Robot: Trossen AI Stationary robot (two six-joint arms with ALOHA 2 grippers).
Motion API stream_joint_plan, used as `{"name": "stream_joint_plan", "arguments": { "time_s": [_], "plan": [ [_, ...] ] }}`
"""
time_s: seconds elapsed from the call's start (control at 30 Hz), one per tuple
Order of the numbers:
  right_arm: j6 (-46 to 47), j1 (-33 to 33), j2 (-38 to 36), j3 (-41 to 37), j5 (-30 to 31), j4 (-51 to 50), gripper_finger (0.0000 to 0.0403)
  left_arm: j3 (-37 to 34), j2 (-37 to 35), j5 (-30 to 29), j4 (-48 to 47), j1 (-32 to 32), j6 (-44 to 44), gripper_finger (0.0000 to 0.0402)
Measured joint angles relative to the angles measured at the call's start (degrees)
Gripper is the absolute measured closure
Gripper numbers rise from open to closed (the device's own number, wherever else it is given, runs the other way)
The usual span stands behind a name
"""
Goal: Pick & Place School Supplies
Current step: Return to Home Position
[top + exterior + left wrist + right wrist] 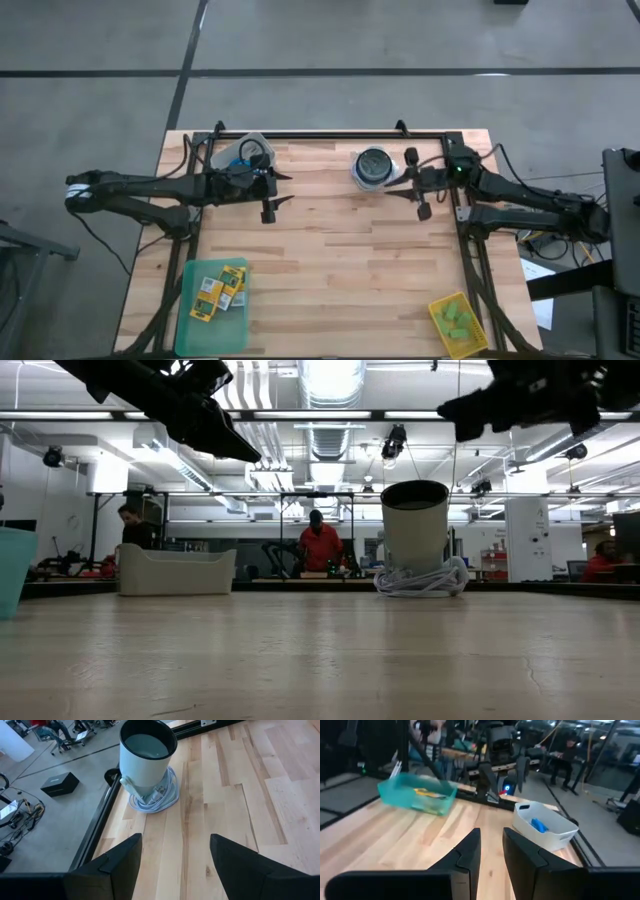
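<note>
Yellow-and-green crayon boxes lie in the flat green tray at the near left corner. Light-green blocks sit in the small yellow bin at the near right. A blue thing, perhaps the scissors, lies in a white bin at the far left. My left gripper hovers open beside that bin, holding nothing. My right gripper hovers next to a white cup, its fingers a narrow gap apart and bare.
The white cup stands on a coiled white cable at the far middle of the table. A black frame runs along the far edge and down both sides. Bare wood lies between the arms and toward the near edge. People stand in the room beyond.
</note>
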Motion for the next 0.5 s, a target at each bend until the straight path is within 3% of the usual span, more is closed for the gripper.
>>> {"name": "stream_joint_plan", "arguments": {
  "time_s": [0.2, 0.4, 0.5],
  "plan": [
    [9.0, -0.2, -6.1, -10.0, 0.6, 11.8, 0.0324, 0.0, 0.0, 0.0, 0.0, 0.0, 0.0, 0.0161],
    [20.8, -0.2, -10.7, -16.5, 12.0, 13.3, 0.0323, 0.0, 0.0, 0.0, 0.0, 0.0, 0.0, 0.0161],
    [21.3, -0.2, -12.7, -18.1, 12.0, 13.3, 0.0324, 0.0, 0.0, 0.0, 0.0, 0.0, 0.0, 0.0161]
  ]
}}
